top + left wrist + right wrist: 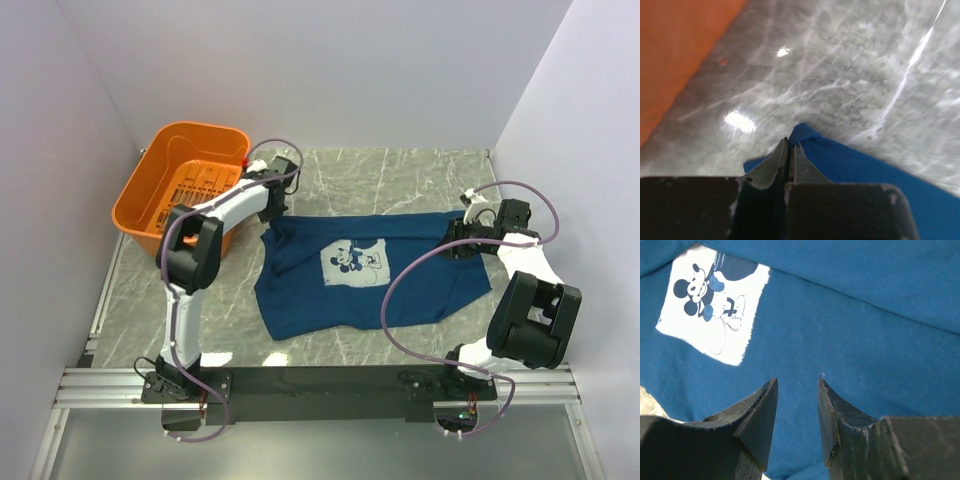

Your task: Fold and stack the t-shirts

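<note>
The dark blue t-shirt (400, 285) lies spread out on the desk (400, 170). Its front faces up, and the mouse print (355, 263) shows in the middle. The orange basket (150, 215) sits near the shirt's far left corner.

The left pincer (791, 142) is shut tight on that corner. Only a tiny bit of cloth pokes out past its tips. If the arm pulls hard, I think the cloth could slip out and the corner would drop.

The right pincer (797, 380) is apart, with nothing in it. It is over the cloth at the shirt's right side. If only the left arm lifts, the shirt could drag and bunch up. The left arm is also close to the basket and could bump it.
</note>
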Action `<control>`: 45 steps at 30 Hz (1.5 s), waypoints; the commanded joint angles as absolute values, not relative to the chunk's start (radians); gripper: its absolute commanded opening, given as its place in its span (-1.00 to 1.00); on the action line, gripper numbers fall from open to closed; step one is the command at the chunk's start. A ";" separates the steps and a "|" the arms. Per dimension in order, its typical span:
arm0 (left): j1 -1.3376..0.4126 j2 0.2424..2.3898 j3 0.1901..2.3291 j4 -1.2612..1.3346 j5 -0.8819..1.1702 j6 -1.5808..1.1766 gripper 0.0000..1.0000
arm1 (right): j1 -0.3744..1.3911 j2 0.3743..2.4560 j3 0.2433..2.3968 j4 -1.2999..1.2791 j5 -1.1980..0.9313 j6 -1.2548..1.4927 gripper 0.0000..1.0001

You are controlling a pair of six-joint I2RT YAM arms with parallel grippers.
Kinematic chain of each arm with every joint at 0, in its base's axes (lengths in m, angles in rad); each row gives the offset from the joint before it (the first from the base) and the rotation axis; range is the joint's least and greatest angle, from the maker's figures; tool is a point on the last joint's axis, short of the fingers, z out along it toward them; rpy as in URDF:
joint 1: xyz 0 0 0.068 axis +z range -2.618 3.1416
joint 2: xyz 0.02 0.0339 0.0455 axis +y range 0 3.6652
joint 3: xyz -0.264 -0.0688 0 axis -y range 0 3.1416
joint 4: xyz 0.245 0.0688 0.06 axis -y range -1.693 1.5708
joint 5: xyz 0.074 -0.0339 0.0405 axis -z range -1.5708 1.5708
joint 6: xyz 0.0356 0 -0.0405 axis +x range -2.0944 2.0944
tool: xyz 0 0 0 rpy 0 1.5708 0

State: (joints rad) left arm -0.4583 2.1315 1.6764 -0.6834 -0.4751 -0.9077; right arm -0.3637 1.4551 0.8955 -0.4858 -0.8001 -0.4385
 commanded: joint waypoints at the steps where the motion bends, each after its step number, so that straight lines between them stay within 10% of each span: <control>1: -0.457 1.994 1.623 -0.585 -0.486 -1.051 -0.98 | -0.370 1.427 0.896 -0.454 -0.793 -0.436 -0.11; 38: -0.453 1.967 1.509 -0.419 -0.584 -1.061 -0.99 | -0.328 2.071 1.494 -0.558 -0.371 -0.060 -0.63; 45: -0.451 1.959 1.497 -0.391 -0.588 -1.065 -0.72 | -0.350 2.102 1.537 -0.592 -0.334 -0.037 -0.63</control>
